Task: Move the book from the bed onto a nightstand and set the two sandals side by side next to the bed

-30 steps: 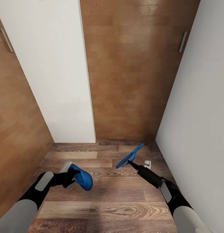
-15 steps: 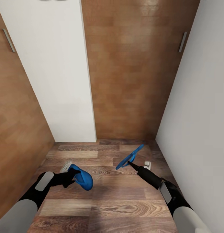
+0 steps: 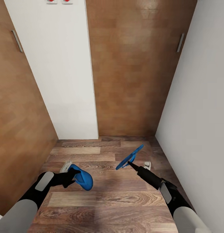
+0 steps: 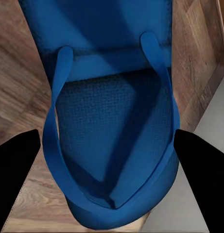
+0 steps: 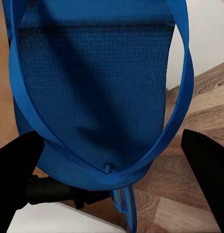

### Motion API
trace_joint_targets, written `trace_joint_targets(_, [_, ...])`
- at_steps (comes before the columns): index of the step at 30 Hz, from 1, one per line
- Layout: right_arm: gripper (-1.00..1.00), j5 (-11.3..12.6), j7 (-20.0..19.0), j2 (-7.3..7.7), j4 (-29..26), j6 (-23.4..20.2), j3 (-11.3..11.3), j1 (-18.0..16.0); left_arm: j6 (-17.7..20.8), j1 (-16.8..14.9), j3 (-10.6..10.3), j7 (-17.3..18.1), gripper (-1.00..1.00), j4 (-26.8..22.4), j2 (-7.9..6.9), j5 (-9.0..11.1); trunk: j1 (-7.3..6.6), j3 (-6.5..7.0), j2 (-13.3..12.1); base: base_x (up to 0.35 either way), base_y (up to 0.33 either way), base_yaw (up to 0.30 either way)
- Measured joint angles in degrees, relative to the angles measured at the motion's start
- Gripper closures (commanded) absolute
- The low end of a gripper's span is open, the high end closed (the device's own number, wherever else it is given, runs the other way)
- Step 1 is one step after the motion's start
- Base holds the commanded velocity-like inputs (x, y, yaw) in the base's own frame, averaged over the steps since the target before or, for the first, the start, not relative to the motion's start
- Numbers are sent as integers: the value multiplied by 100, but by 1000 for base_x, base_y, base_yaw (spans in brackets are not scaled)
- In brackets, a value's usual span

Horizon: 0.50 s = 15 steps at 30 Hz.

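above the wood floor (image 3: 108, 200), left gripper (image 3: 70, 177) clamping one sandal (image 3: 83, 180), right gripper (image 3: 131, 164) the other sandal (image 3: 129, 157)

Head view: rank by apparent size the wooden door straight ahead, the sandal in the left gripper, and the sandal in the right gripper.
1. Wooden door, largest by far.
2. and 3. Left gripper's sandal and right gripper's sandal: unsure; the left looks bulkier, but the right is seen almost edge-on.

The robot faces a narrow passage over a plank floor (image 3: 102, 197). A wall (image 3: 57, 74) stands at eleven o'clock, a door (image 3: 131, 71) at twelve behind it, another wall (image 3: 199, 106) at two, and a wooden panel (image 3: 18, 123) at nine. Above the floor, one sandal (image 3: 82, 179) hangs in the left gripper (image 3: 70, 176) at ten o'clock, the other sandal (image 3: 129, 157) in the right gripper (image 3: 130, 164) at one.
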<state>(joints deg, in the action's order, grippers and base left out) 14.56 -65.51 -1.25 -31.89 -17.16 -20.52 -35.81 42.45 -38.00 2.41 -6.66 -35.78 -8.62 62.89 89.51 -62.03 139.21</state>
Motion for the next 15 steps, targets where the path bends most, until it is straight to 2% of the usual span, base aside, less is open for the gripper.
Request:
trace_joint_targets(8, [100, -1, 10, -1, -1, 9, 0, 0, -1, 1, -1, 0, 100, 1, 0, 2, -1, 0, 0, -217, 125, -185])
trace_joint_targets(15, [100, -3, 9, -3, -1, 6, -2, 0, -2, 1, -1, 1, 100, 1, 0, 2, -2, 0, 0, -52, 21, -183])
